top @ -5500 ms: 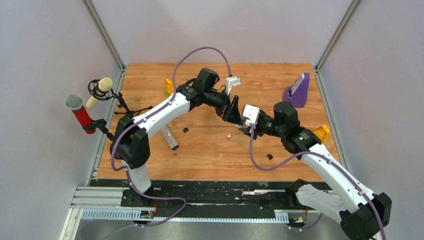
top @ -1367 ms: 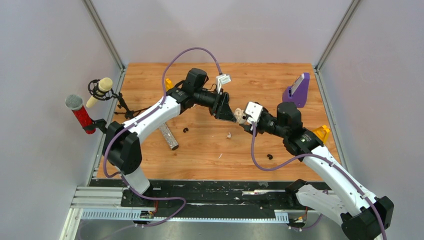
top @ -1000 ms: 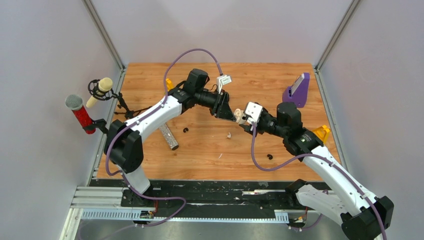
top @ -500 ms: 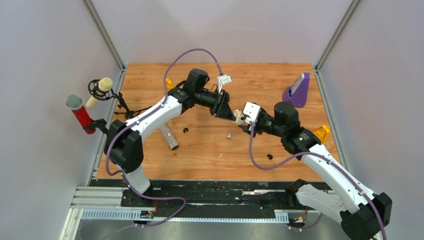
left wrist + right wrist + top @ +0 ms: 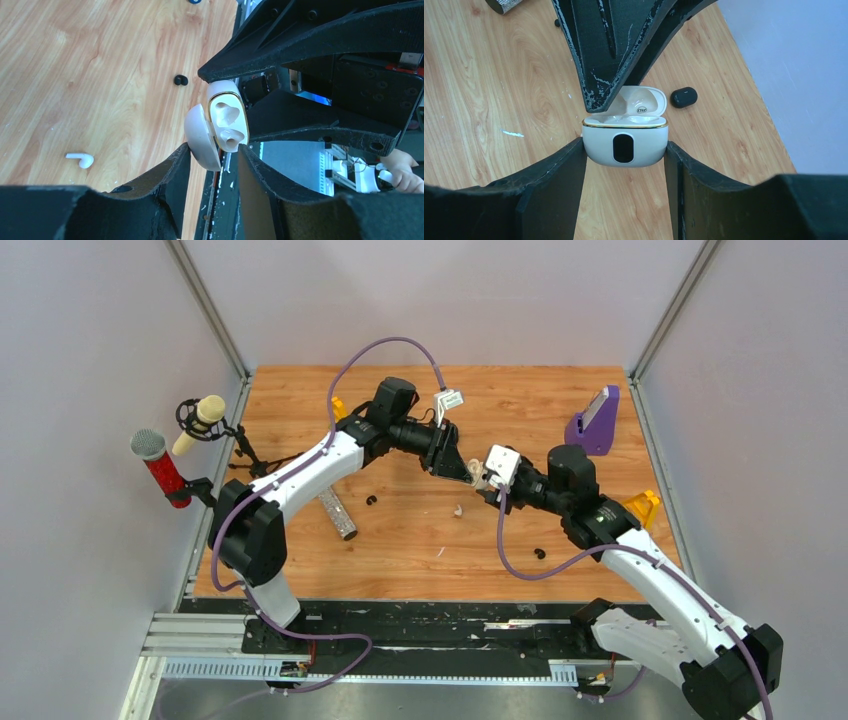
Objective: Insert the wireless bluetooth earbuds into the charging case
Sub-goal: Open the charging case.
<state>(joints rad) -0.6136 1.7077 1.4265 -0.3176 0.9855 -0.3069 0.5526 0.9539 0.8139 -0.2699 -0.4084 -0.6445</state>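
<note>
Nearest the arm bases, one black earbud (image 5: 540, 553) lies on the worktop (image 5: 300, 560), with a thin white sliver (image 5: 438, 551) to its left. Further in, a white earbud (image 5: 459, 510) and a second black earbud (image 5: 371, 501) lie loose and well apart. A fourth bud is not made out. None sits in a case.

Above them, clear of the worktop, the right pincer (image 5: 482, 483) clamps the white charging case (image 5: 624, 145) by its sides. Its lid (image 5: 200, 132) is swung open and both wells show empty. The left pincer (image 5: 214, 160) stands right at the lid, jaws parted and carrying nothing. Whether a finger touches the lid cannot be told.

Hazards noted:
- A nudge from the crowding left fingers could snap the lid shut.
- The same nudge could twist the smooth, rounded case out of its side grip and drop it.
- The buds are tiny and lie flat, so an off-centre pinch would likely flick one away.
- A black bud offered to this white case would probably not seat. A black case (image 5: 684, 96) lies on the worktop beyond.
</note>
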